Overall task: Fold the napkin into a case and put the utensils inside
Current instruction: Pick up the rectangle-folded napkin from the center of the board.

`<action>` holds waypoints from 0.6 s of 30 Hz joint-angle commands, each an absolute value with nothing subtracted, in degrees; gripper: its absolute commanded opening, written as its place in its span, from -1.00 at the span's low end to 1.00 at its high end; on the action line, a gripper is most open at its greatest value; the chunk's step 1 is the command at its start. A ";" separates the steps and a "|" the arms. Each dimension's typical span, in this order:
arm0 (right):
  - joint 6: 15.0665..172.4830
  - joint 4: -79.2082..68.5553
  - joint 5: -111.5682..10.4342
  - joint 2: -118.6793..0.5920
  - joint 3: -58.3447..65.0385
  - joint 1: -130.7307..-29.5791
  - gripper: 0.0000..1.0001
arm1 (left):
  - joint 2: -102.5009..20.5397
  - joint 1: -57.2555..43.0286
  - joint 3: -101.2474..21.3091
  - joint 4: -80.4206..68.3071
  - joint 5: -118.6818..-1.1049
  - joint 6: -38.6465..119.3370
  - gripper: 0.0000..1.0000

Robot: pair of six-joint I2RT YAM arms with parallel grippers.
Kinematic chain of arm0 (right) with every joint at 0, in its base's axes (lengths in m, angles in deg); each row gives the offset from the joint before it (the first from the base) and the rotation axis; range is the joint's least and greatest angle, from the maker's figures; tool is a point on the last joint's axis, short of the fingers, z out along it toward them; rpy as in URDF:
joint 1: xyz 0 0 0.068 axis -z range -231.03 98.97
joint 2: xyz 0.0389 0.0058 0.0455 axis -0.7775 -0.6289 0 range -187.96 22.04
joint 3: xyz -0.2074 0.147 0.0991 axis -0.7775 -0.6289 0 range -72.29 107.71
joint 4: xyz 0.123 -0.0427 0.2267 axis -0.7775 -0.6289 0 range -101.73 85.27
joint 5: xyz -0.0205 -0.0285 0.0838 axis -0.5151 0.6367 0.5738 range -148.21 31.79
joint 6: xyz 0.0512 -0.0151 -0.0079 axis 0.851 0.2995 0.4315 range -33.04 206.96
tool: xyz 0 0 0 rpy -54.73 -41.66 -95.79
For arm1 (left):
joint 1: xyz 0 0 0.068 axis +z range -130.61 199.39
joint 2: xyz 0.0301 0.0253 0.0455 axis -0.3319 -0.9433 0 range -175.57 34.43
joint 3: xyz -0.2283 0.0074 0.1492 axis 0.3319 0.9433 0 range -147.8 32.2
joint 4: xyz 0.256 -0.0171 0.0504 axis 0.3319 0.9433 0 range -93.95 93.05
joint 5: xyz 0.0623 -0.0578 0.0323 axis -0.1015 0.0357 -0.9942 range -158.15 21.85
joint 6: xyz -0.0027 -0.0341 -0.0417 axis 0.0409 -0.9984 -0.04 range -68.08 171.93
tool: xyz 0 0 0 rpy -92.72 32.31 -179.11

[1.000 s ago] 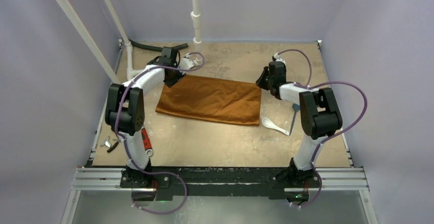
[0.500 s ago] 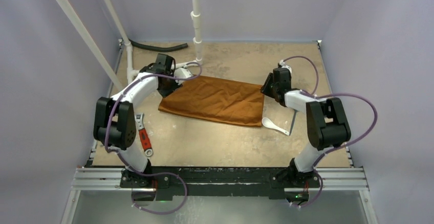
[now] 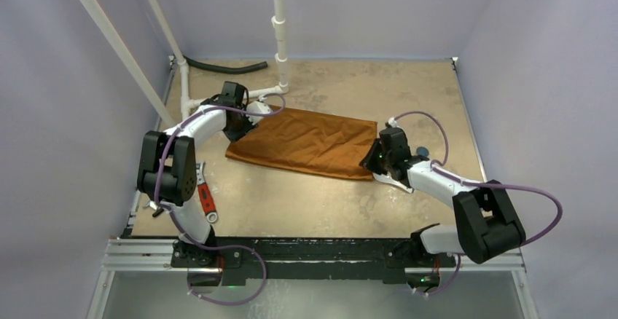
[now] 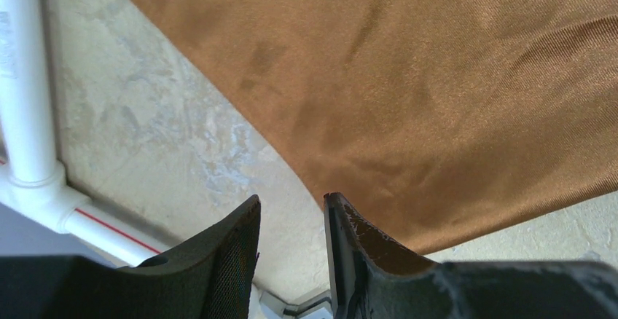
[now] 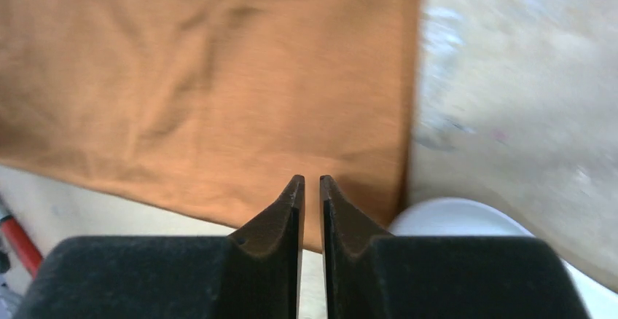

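The rust-orange napkin (image 3: 306,143) lies folded into a flat rectangle in the middle of the table. My left gripper (image 3: 237,124) is at its near left corner, low over the table. In the left wrist view its jaws (image 4: 291,199) stand apart and empty, the right finger (image 4: 364,239) at the cloth's edge (image 4: 437,100). My right gripper (image 3: 372,162) is at the napkin's near right corner, shut and empty (image 5: 307,178), with the cloth (image 5: 204,79) ahead of it. The white spoon (image 5: 459,217) lies just to its right, mostly under the arm (image 3: 385,179). The grey-blue utensil's teal end (image 3: 421,151) shows behind the right arm.
A red-handled tool (image 3: 207,199) and small black pliers (image 3: 156,207) lie near the left arm's base. White pipes (image 3: 279,28) and a black hose (image 3: 218,66) stand at the back left; the pipe (image 4: 25,115) is close to my left gripper.
My right arm swung from the napkin's far right corner toward the near right corner, over the spoon. My left gripper moved toward the near left corner. The napkin shifted slightly.
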State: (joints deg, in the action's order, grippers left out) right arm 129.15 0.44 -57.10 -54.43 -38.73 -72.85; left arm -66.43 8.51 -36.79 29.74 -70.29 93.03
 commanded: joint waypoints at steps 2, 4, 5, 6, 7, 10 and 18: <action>134.01 -4.64 -54.03 -54.16 -39.54 -67.05 -0.78 | -68.06 8.75 -33.91 26.00 -69.40 94.33 -0.27; 133.91 -4.64 -52.58 -55.27 -39.49 -65.52 -0.85 | -68.63 8.69 -32.53 24.39 -70.62 95.18 -0.27; 133.62 -4.64 -52.59 -55.76 -39.32 -65.27 -0.87 | -68.98 8.74 -31.97 23.67 -71.21 95.48 -0.28; 133.18 -5.79 -53.27 -56.24 -39.05 -65.19 -0.89 | -69.32 8.75 -31.48 23.09 -71.67 95.78 -0.28; 133.09 -6.62 -54.22 -56.61 -38.85 -65.00 -0.90 | -69.71 8.75 -31.02 22.70 -71.80 95.98 -0.28; 132.42 -7.50 -55.62 -56.67 -37.92 -63.62 -0.91 | -70.34 8.70 -30.12 21.49 -71.34 95.96 -0.28; 128.37 -15.96 -66.67 -51.75 -32.91 -62.39 -0.81 | -70.84 8.65 -28.76 22.64 -68.49 94.95 -0.28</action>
